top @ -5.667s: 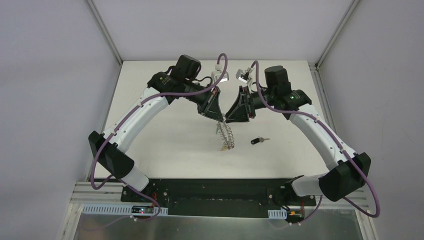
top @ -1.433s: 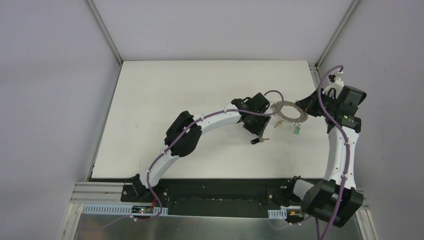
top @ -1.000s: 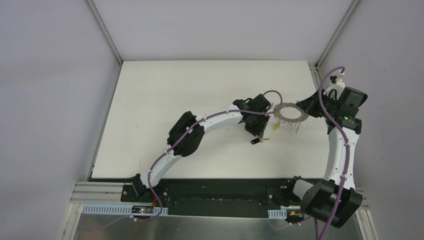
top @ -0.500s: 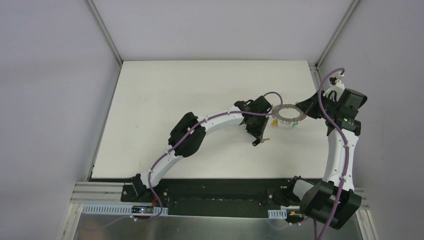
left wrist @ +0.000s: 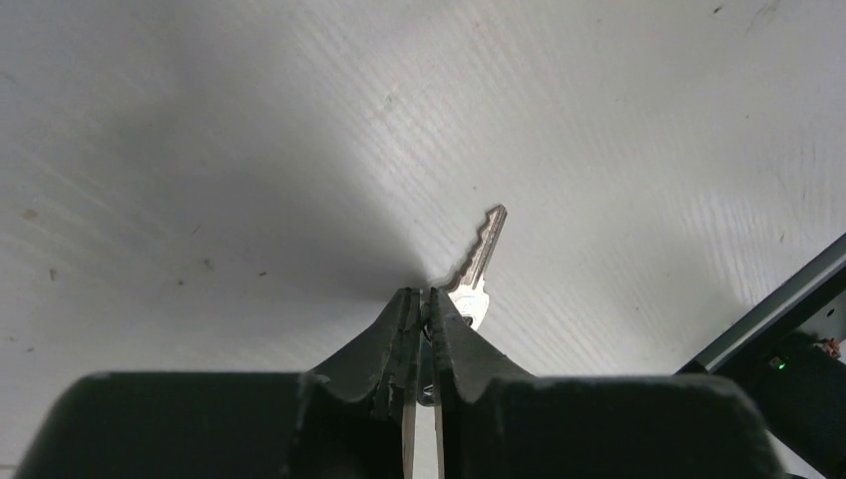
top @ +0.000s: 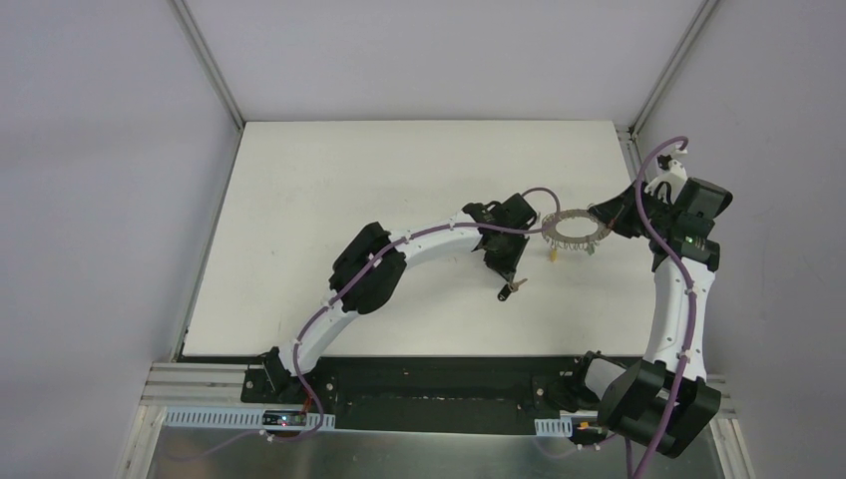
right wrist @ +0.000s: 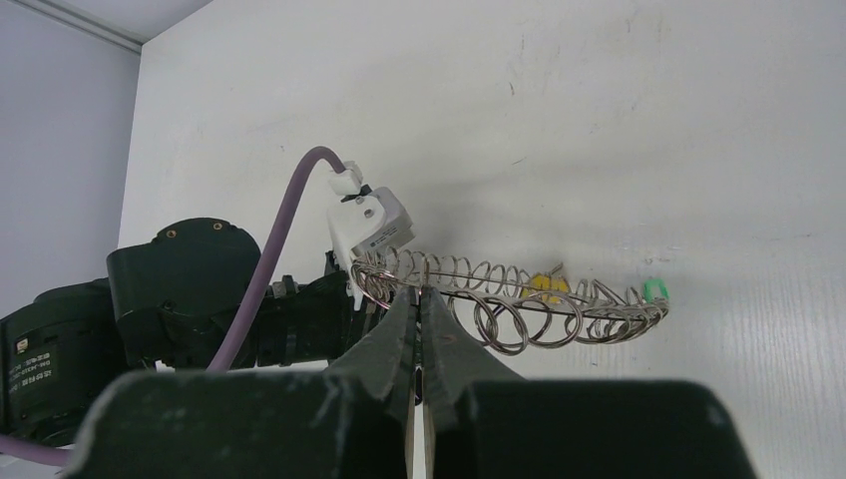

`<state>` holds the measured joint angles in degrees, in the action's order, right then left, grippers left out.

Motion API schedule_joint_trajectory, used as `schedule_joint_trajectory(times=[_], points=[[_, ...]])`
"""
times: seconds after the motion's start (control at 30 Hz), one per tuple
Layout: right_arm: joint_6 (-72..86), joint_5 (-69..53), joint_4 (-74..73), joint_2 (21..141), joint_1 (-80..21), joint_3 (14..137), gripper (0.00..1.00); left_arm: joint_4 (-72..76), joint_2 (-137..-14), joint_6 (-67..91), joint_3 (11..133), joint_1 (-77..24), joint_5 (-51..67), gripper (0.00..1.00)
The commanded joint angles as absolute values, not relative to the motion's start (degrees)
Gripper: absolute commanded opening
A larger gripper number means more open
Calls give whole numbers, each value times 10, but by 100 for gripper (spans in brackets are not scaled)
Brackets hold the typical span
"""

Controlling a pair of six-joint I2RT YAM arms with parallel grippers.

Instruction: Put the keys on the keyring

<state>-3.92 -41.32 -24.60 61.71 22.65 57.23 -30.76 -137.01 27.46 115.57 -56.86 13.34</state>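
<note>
Now that the left gripper (left wrist: 420, 304) has pinched shut on the tiny silver key (left wrist: 480, 251) with a black fob at the white tabletop (left wrist: 249, 150), the right gripper (right wrist: 419, 299), jaws closed, holds the grey wire-fringed metal keyring (right wrist: 499, 299) aloft nearby: threading looks next.

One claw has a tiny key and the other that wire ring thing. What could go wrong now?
The left claw pinches the small silver key where it joins its black fob, blade sticking out, so the key might twist or slip. The right claw holds the floppy grey wire keyring by one edge only. The loop may swing or droop, making its tiny rings hard to thread.
</note>
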Motion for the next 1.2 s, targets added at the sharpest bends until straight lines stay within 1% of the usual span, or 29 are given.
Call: schedule_joint_trajectory(times=[0.0,0.13,0.4,0.47,0.6,0.67,0.73,0.9,1.07,1.17], points=[[-28,-438,-210,604,232,574,0,-313,-1299,239,1130,-559,132,10],[-26,-439,-208,603,232,571,0,-308,-1275,232,1103,-552,140,8],[-23,-445,-203,603,233,567,0,-297,-1230,214,1056,-537,151,0],[-23,-446,-202,601,233,565,0,-299,-1223,206,1049,-537,151,5],[-22,-448,-199,598,233,560,0,-301,-1225,212,1048,-539,153,25],[-22,-449,-198,596,233,559,0,-302,-1233,217,1052,-541,154,31],[-21,-452,-198,595,233,558,0,-303,-1244,220,1057,-544,153,36],[-21,-455,-196,594,233,554,0,-307,-1268,229,1071,-555,155,38],[-19,-458,-192,594,233,551,0,-310,-1284,229,1085,-568,153,38],[-19,-459,-192,594,233,551,0,-312,-1293,229,1091,-572,149,36]])
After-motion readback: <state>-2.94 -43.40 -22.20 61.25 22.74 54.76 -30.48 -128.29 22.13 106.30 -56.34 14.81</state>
